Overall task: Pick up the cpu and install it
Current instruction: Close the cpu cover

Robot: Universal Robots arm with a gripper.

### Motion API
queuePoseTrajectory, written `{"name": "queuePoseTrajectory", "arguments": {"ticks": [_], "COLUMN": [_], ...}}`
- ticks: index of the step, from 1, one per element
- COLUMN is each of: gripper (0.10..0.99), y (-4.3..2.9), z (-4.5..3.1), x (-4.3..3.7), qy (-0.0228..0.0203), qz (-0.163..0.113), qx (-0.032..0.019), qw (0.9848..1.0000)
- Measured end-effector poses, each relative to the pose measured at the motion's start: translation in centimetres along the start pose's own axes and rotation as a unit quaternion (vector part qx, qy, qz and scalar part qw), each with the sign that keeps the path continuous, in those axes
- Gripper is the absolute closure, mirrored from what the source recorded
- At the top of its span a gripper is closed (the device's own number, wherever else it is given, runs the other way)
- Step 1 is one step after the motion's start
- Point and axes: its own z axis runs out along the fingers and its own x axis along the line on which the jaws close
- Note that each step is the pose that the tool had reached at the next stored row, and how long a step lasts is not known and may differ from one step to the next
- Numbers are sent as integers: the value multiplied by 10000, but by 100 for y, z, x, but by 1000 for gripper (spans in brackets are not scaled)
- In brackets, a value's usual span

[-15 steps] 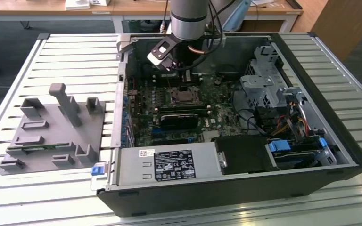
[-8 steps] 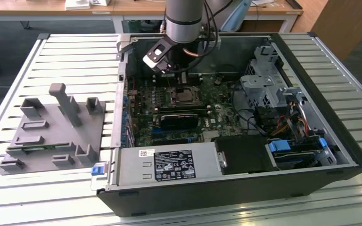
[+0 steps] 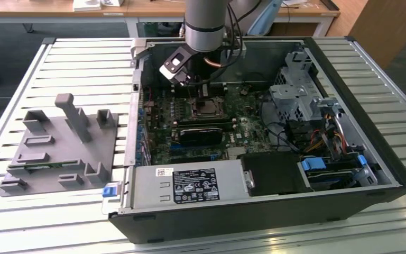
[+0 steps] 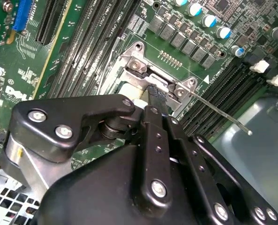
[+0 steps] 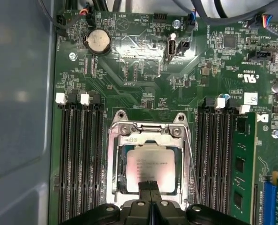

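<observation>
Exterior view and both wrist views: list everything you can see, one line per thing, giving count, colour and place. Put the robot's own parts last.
table: one, silver, slatted, under everything
computer case: one, black, open, on the table
fixture plate: one, grey, with upright posts, on the table at the exterior view's left of the case
power supply: one, silver, inside the case
motherboard: one, green, inside the case
coin cell: one, silver, on the motherboard
memory module: one, green, in a slot beside the socket
socket frame: one, bare metal, around the cpu
cpu: one, silver-grey, lying in the socket
arm: one, grey, above the socket
gripper: one, black, shut, over the cpu's edge
</observation>
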Motion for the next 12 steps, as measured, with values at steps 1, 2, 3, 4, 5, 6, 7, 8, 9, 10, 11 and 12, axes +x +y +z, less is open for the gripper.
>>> {"name": "queuePoseTrajectory", "arguments": {"ticks": [1,2,3,4,5,6,7,8,9,10,11,12], "gripper": [980,980,980,980,980,980,980,980,980,980,980,980], "y": [-1,-1,-1,0,6,18,32,45,59,76,90,100], "z": [25,32,36,38,39,41,42,44,45,47,49,51], "x": [1,1,1,0,0,1,0,-1,-1,-1,-2,-2], "qy": [8,11,11,11,11,12,12,13,13,14,14,17], "qz": [1,1,1,1,0,0,0,0,1,1,0,0], "qx": [0,0,0,0,1,0,0,0,0,0,1,0], "qw": [10000,10000,10000,10000,10000,10000,10000,10000,10000,10000,10000,10000]}}
